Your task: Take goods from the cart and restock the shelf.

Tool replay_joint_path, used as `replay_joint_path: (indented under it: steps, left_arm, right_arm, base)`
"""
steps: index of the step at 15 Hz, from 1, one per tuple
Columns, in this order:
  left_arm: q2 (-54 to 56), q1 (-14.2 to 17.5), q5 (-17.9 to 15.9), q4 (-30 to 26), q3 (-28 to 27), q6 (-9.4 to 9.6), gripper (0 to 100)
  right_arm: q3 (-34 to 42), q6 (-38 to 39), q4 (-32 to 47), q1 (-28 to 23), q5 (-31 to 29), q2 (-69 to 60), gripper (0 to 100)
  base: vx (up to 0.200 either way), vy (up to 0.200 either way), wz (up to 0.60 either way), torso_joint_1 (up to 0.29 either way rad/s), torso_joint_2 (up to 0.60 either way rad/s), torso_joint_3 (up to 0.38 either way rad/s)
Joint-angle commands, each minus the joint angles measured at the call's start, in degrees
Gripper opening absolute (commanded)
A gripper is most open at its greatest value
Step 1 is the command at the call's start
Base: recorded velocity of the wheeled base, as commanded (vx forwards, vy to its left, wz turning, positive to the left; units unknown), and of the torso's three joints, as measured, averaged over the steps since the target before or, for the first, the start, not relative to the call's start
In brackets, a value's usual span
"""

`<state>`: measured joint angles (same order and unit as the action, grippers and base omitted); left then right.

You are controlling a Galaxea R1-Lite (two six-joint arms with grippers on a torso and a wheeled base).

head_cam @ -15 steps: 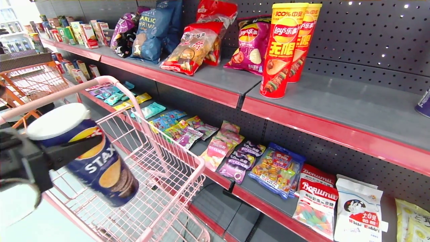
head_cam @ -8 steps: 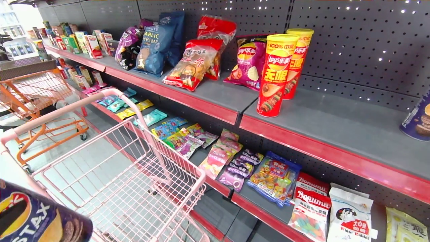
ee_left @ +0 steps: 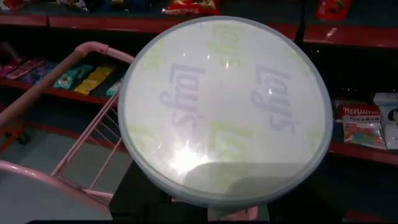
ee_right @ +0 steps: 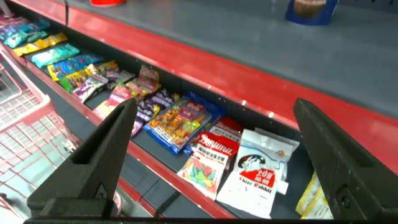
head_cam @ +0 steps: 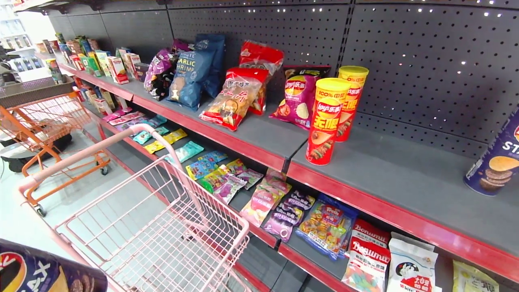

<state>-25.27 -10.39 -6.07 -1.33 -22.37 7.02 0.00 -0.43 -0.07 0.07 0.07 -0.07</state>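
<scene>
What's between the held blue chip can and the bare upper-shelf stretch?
The pink cart: its basket lies between the blue chip can and the upper shelf. The bare stretch itself, between the yellow-red cans and the shelved blue can, looks free.

Red-edged grey shelf (head_cam: 405, 178): snack bags (head_cam: 235, 101), two upright yellow chip cans (head_cam: 326, 121), one blue can (head_cam: 492, 162); candy packets (head_cam: 267, 198) below.

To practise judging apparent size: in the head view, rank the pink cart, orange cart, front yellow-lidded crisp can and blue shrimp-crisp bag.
1. pink cart (nearest the camera).
2. orange cart.
3. front yellow-lidded crisp can and blue shrimp-crisp bag: look alike, left unranked.
</scene>
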Motion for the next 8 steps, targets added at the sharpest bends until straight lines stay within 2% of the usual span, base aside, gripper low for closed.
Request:
replay_joint_path:
  steps: [1, 3, 6, 8]
  left_arm:
    - [-0.22, -0.07, 0.01, 0.01, 0.05, 0.01, 0]
    - [-0.22, -0.07, 0.01, 0.01, 0.05, 0.01, 0]
    - [-0.31, -0.07, 0.01, 0.01, 0.31, 0.19, 0]
    - [-0.22, -0.07, 0.01, 0.01, 0.31, 1.33, 0]
  right_arm:
    - [0.0, 0.08, -0.01, 0.01, 0.01, 0.07, 100]
    - [0.0, -0.01, -0.01, 0.01, 0.01, 0.07, 100]
    - [0.0, 0.16, -0.01, 0.01, 0.01, 0.07, 100]
    - [0.0, 0.16, -0.01, 0.01, 0.01, 0.07, 100]
  base:
    - [0.0, 0.0, 0.0, 0.178, -0.44, -0.261]
    - [0.0, 0.0, 0.0, 0.166, -0.38, -0.217]
    - [0.0, 0.0, 0.0, 0.014, -0.03, -0.019]
    - [0.0, 0.0, -0.6, 0.0, 0.0, -0.002]
